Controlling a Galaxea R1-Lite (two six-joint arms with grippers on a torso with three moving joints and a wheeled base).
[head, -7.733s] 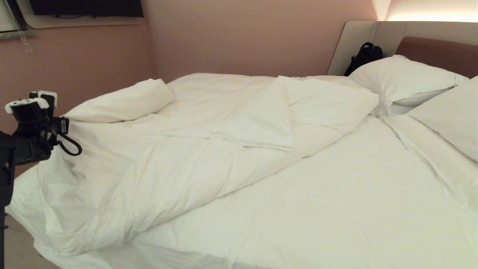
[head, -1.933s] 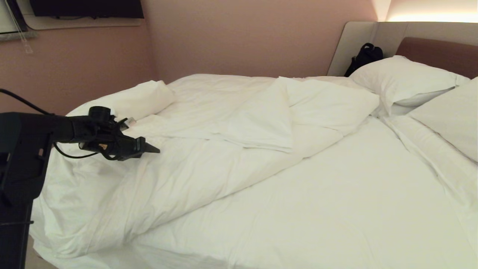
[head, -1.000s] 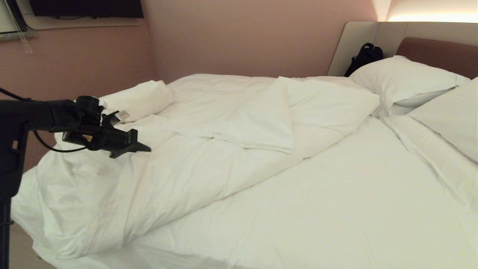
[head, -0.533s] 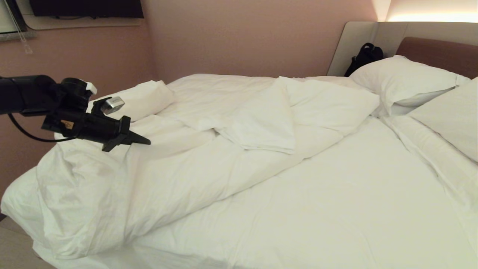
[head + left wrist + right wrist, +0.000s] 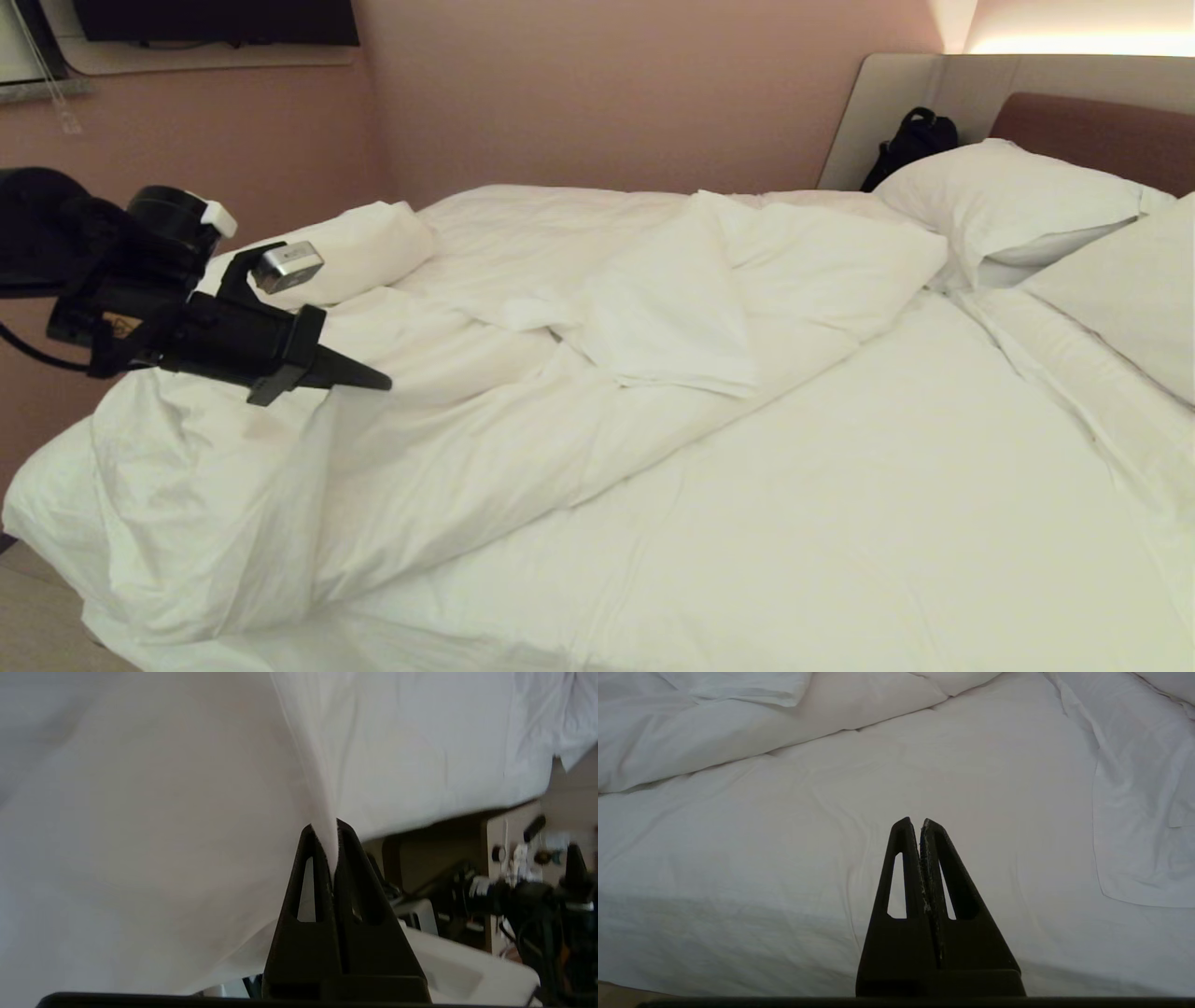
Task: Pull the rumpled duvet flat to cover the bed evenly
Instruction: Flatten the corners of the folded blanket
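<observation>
**Left pincer drags the duvet toward the foot corner**

The left pincer is pressed together on a pinch of the duvet, and the wrist view shows cloth running taut from between its tips. Over the last second the arm has drawn back toward the robot, and the folded flap in the middle of the bed has slid and rumpled with it, so the pull is carrying through the fabric. The duvet still lies bunched across the far, left half, with bare sheet over the near, right half and the pillows uncovered at the head. Most of the spreading remains. The right pincer hangs above the sheet, pressed together and probably empty.
</observation>
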